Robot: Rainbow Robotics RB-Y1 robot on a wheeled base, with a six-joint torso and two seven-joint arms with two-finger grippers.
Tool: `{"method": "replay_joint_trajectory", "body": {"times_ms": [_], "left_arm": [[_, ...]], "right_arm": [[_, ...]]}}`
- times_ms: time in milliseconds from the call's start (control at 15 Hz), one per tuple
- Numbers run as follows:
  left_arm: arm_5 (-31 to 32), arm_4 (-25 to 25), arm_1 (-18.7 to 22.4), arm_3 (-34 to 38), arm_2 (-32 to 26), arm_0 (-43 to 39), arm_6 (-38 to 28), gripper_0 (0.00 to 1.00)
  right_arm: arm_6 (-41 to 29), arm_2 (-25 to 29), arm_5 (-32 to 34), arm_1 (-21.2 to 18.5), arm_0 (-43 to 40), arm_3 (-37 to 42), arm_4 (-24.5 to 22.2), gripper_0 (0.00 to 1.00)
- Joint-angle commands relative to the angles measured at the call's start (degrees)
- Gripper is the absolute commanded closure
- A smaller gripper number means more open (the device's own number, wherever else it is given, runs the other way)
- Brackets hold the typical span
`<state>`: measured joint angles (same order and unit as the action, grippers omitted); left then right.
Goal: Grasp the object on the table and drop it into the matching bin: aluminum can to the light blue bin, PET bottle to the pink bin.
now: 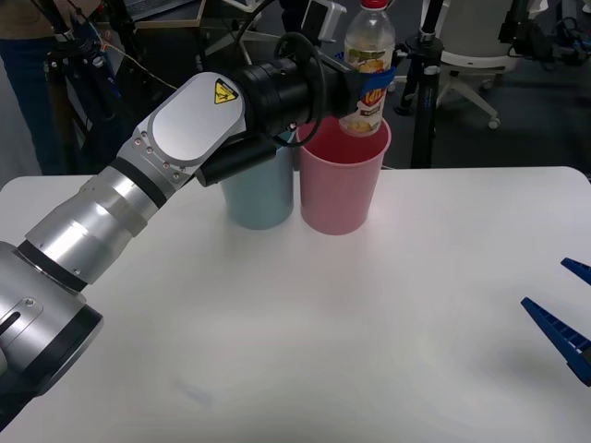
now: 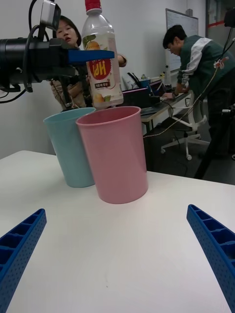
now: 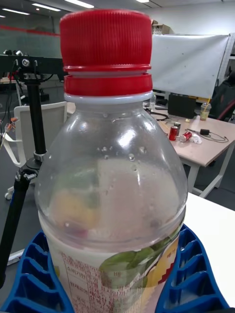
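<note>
The PET bottle point(image 1: 368, 65), clear with a red cap and a yellow-red label, hangs upright over the pink bin point(image 1: 342, 181), its base just above the rim. My left gripper point(image 1: 374, 88) is shut on the bottle's middle. In the right wrist view the bottle point(image 2: 100, 58) shows above the pink bin point(image 2: 115, 154), with the light blue bin point(image 2: 68, 146) right beside it. The left wrist view has the bottle point(image 3: 110, 161) close up between the blue fingers point(image 3: 188, 279). My right gripper point(image 1: 568, 314) rests open low over the table point(image 1: 305, 332) at the right edge.
The light blue bin point(image 1: 259, 189) touches the pink one at the back of the table, partly behind my left arm point(image 1: 138, 185). Behind the table stand a tripod point(image 1: 425, 83), office chairs and desks, with people in the room.
</note>
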<state>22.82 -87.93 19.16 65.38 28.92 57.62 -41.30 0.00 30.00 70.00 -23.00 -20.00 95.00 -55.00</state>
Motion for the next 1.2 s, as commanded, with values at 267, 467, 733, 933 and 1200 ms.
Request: {"method": "replay_joint_trajectory", "body": {"times_ms": [267, 467, 733, 933, 1200], "left_arm": [[-0.9, 1.3, 0.1, 0.0, -0.1, 0.0, 2.3, 0.0], [-0.9, 2.6, 0.4, 0.0, -0.1, 0.0, 3.1, 0.0], [-0.8, 3.6, 0.7, 0.1, 0.0, 0.0, 3.9, 0.0], [-0.9, 4.6, 1.0, 0.1, 0.0, 0.0, 4.6, 0.0], [-0.7, 10.0, 2.2, 0.1, 0.0, 0.0, 11.2, 0.0]], "right_arm": [[0.0, 0.0, 0.0, 0.0, 0.0, 0.0, 0.0, 0.0], [0.0, 0.0, 0.0, 0.0, 0.0, 0.0, 0.0, 0.0], [0.0, 0.0, 0.0, 0.0, 0.0, 0.0, 0.0, 0.0], [0.0, 0.0, 0.0, 0.0, 0.0, 0.0, 0.0, 0.0], [0.0, 0.0, 0.0, 0.0, 0.0, 0.0, 0.0, 0.0]]}}
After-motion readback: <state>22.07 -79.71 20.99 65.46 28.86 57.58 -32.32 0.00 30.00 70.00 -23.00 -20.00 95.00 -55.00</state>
